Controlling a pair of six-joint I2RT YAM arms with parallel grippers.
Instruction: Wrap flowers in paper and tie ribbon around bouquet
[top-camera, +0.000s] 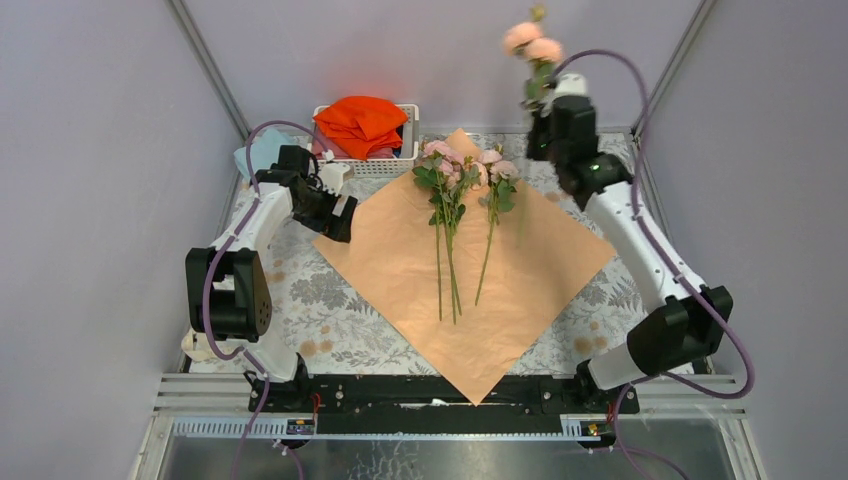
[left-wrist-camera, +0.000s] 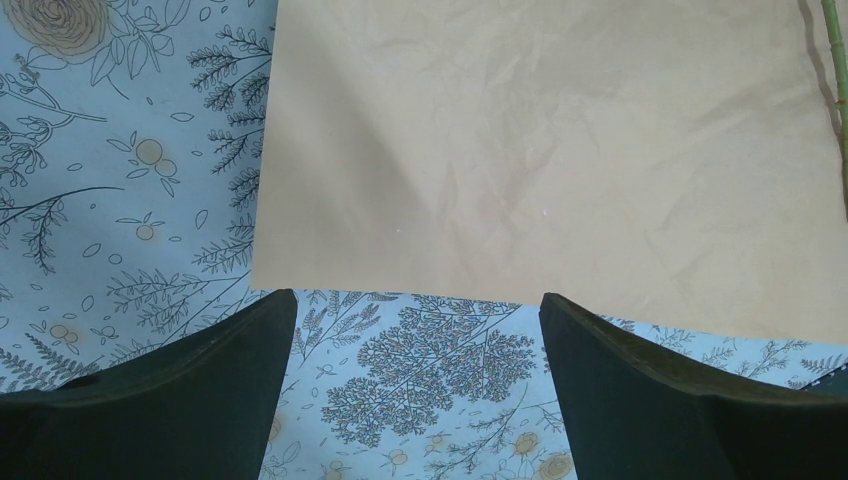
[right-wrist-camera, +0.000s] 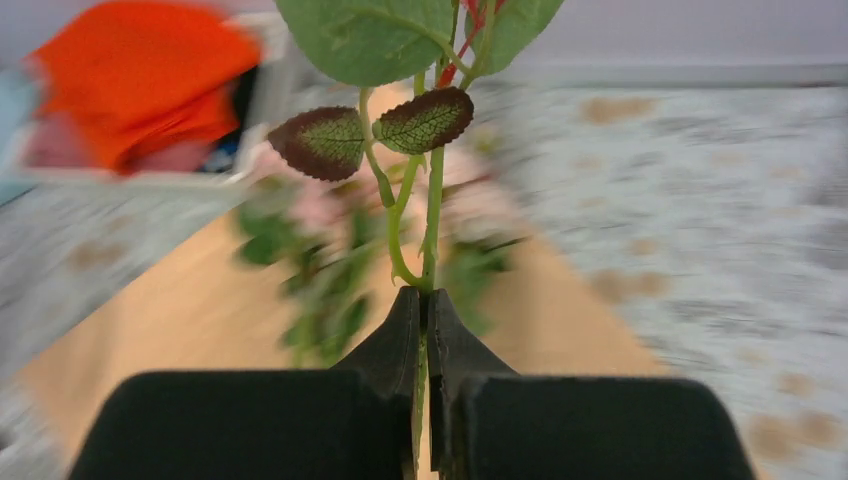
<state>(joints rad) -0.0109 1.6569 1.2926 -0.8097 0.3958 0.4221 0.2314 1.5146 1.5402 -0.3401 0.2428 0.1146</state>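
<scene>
The paper (top-camera: 470, 270) lies flat as a diamond, peach face up. On it rest two groups of pink flowers (top-camera: 447, 195), stems pointing toward me. My right gripper (top-camera: 545, 100) is raised at the back right, shut on the green stem (right-wrist-camera: 432, 200) of another flower, whose pink blooms (top-camera: 532, 40) stand above it. In the right wrist view the gripper (right-wrist-camera: 422, 300) pinches that stem below two leaves. My left gripper (top-camera: 340, 215) hangs open at the paper's left corner. In the left wrist view the gripper (left-wrist-camera: 417, 300) is just short of the paper's edge (left-wrist-camera: 550, 150).
A white basket (top-camera: 412, 130) with a bright orange cloth (top-camera: 360, 122) stands at the back, left of the paper's far corner. A light-blue cloth (top-camera: 258, 155) lies behind my left arm. A floral tablecloth (top-camera: 320, 300) covers the table.
</scene>
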